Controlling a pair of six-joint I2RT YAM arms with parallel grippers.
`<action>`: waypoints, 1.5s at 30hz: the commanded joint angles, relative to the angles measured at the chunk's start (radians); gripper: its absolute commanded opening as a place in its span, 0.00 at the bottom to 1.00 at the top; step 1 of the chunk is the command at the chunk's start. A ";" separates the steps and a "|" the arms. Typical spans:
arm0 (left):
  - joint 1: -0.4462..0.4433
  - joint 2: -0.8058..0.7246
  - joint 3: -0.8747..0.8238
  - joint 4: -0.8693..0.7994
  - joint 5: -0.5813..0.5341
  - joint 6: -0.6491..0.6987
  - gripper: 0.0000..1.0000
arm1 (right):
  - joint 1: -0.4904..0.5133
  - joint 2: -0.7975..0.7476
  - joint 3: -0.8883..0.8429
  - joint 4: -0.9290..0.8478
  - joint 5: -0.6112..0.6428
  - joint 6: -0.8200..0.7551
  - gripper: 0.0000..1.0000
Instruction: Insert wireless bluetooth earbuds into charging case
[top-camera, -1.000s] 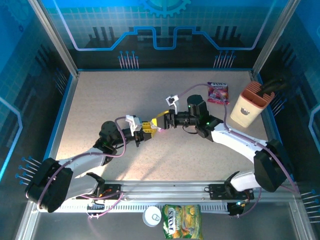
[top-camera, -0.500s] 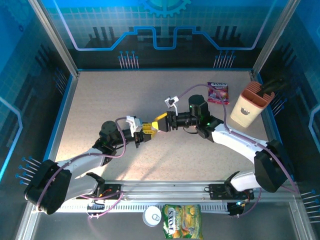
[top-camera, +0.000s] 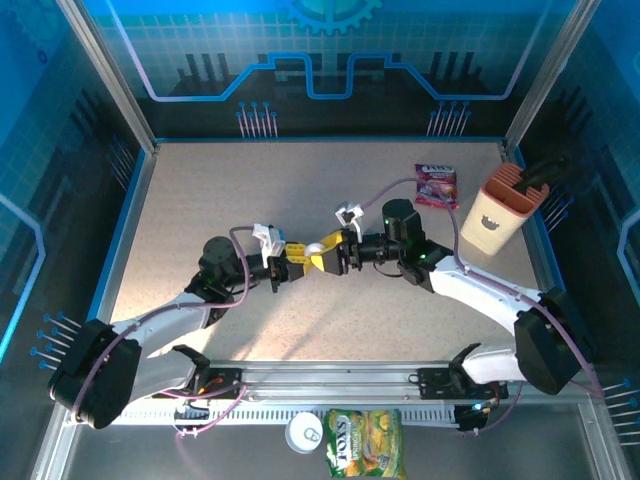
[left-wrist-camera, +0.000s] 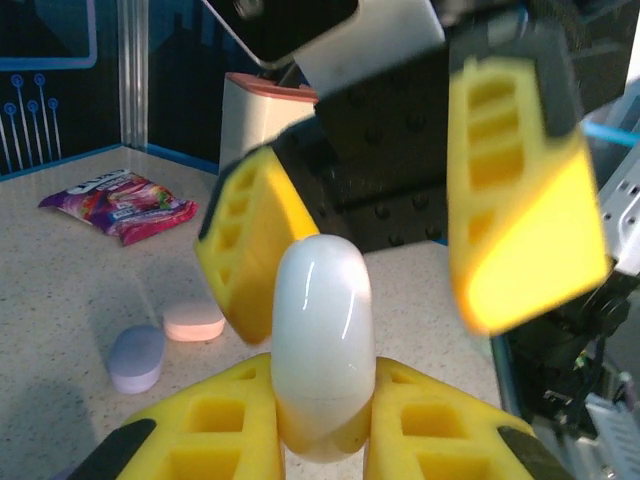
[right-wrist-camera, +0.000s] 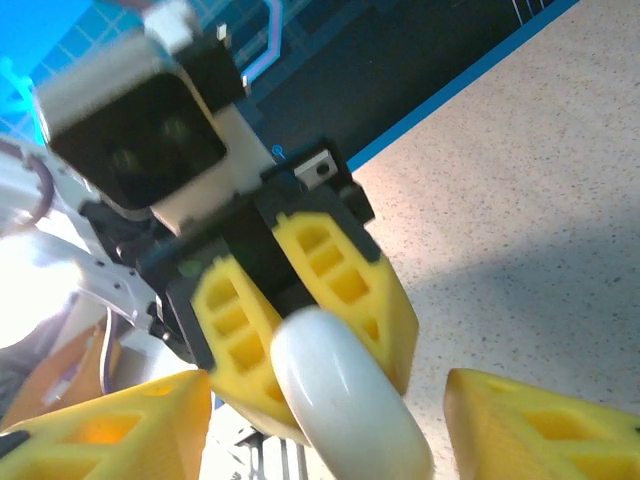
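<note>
At table (top-camera: 200, 190) centre, off edges, left hand (top-camera: 298, 264) clamping white case (left-wrist-camera: 322, 320), right hand (top-camera: 322, 258) spread around it

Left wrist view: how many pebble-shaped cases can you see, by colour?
white case: 1
pink case: 1
lilac case: 1
Total: 3

My left gripper (left-wrist-camera: 322, 420) clamped on white case (left-wrist-camera: 322, 320), upright. Right gripper (left-wrist-camera: 385, 220) open, 2 fingers either side of case top.
</note>
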 joint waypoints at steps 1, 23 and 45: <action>0.004 0.009 0.045 -0.037 0.043 -0.082 0.18 | -0.024 -0.024 -0.015 -0.021 -0.019 -0.077 0.54; 0.004 0.036 -0.065 0.152 -0.048 0.172 0.88 | -0.112 -0.014 -0.109 0.068 0.081 0.023 0.18; -0.010 0.055 -0.013 -0.290 -0.050 0.515 0.99 | -0.214 0.216 -0.242 -0.202 0.336 0.137 0.19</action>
